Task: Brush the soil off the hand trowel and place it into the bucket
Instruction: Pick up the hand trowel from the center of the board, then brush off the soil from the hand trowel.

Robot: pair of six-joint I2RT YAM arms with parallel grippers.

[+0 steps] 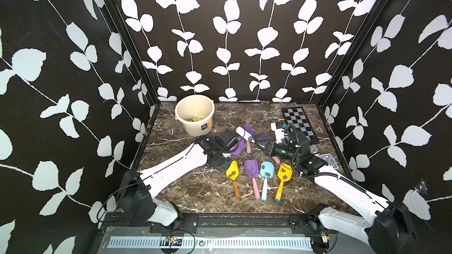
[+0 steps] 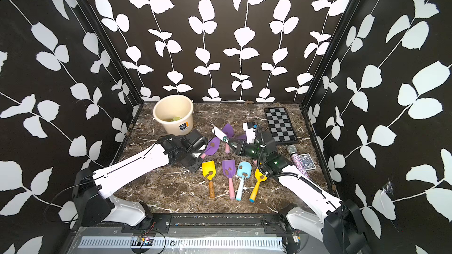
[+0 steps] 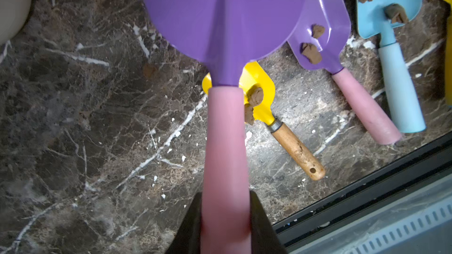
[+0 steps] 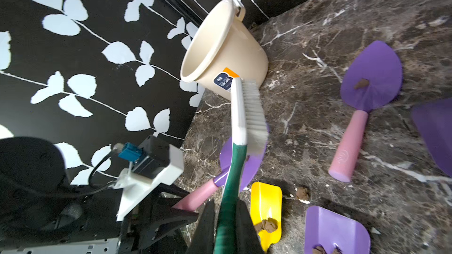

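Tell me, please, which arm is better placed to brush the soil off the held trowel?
Right: its jaws are shut on the brush, bristles near the purple trowel that the left jaws hold by its handle.

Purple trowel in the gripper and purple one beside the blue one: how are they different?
The held trowel has a rounded blade; the lying trowel a squarish one. The held trowel is clamped in the left gripper; the lying trowel rests on the table. Both have purple blades and pink handles.

I see the bucket [image 1: 194, 113] at eleven o'clock on the table [image 1: 195, 191], chessboard [image 1: 299, 123] at one, row of four trowels [image 1: 253, 166] at six, microphone [image 2: 296, 158] at three, card deck [image 2: 307, 162] just beside it
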